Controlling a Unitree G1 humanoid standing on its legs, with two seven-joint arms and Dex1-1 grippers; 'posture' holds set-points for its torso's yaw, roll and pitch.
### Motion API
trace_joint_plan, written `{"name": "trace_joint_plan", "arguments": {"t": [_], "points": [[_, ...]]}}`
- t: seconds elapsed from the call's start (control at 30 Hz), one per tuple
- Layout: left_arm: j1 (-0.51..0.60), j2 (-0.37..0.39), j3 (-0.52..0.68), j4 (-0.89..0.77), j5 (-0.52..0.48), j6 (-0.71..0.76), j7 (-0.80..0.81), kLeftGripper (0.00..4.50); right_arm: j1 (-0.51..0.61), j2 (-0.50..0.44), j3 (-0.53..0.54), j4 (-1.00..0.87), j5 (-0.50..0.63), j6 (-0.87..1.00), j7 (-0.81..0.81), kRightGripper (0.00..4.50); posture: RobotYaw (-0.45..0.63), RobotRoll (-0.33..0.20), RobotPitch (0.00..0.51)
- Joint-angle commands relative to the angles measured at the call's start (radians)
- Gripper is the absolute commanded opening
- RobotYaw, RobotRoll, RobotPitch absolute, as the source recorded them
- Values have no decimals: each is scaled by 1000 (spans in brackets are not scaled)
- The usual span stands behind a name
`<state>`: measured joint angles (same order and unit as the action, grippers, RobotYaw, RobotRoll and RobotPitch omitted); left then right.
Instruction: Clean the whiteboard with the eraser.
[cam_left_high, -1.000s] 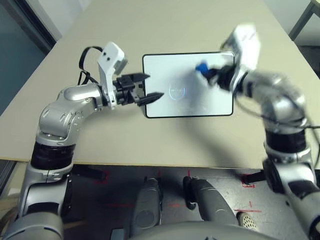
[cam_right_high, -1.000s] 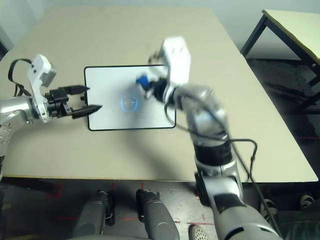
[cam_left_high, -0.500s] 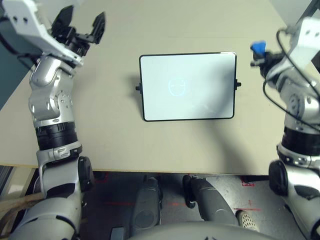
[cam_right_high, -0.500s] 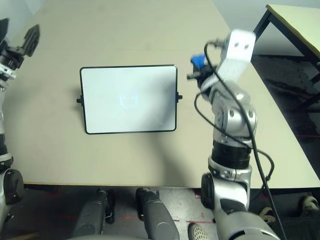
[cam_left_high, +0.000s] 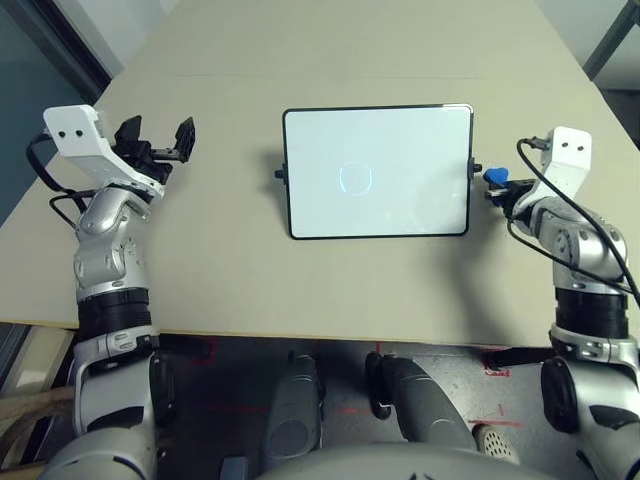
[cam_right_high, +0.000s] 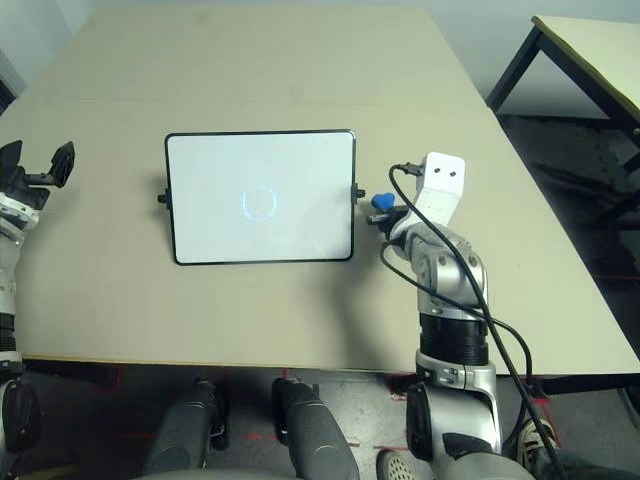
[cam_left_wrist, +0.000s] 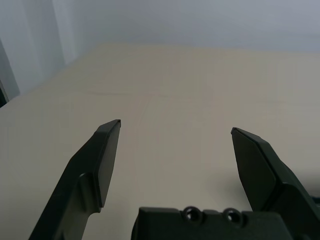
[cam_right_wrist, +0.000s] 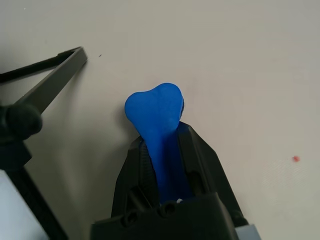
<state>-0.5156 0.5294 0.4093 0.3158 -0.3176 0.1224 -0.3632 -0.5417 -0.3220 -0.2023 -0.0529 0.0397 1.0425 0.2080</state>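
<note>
You have the eraser (cam_right_wrist: 156, 112) in your right fingers (cam_right_wrist: 201, 152), which are closed on its narrow part, one to each side, with its rounded end sticking out past their tips. It is off to the right of the whiteboard (cam_left_high: 400, 150), near the knob (cam_left_high: 476, 168) on that short side and clear of the writing area. Your left fingers (cam_left_wrist: 84, 170) are spread wide with nothing between them, beyond the board's left side.

I can make out no pen marks on the board; the pale ring (cam_left_high: 355, 180) looks like a reflection, so don't chase it. My reading is that the wiping is finished and you are at putting the eraser down. Next, bring it gently onto the surface (cam_left_high: 350, 290) beside the board, let it settle, then part your right fingers just enough to free it and lift straight away. Mind that knob: drifting left could nudge the board, and letting go too high could tip the eraser over.
</note>
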Motion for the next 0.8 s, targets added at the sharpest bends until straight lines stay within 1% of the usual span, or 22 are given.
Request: {"name": "trace_joint_plan", "arguments": {"t": [0.03,0.1,0.2,0.27,0.4,0.5,0.6,0.67,0.8], "points": [[-13,-4,-15,17,-6,19,-3,4500,-1,0,-38,11,24,19,-18,2052,31,0,144],[-30,-6,-21,23,-5,21,-3,4500,-12,-3,-65,-4,40,23,-22,2816,18,0,148],[-59,-10,-26,44,-3,15,0,4500,-30,-26,-100,-22,55,16,-29,3782,-2,0,152],[-84,-9,-21,74,-2,-10,3,4500,-55,-31,-143,-38,64,-44,-53,4436,-16,0,153],[-120,-5,-9,135,14,-73,33,4500,-81,-50,-204,3,69,-209,-90,4476,-27,0,154],[-133,20,-1,208,43,-159,62,4500,-52,-90,-206,106,50,-415,-83,4476,-24,0,150],[-111,45,25,299,68,-257,110,4500,3,-120,-205,321,41,-716,-52,4476,-11,0,137],[-97,50,33,341,76,-298,129,4500,13,-135,-205,456,41,-866,-45,4476,-7,0,133],[-69,46,45,398,68,-339,141,4500,6,-156,-206,693,43,-1053,-53,4476,6,0,122]]}}
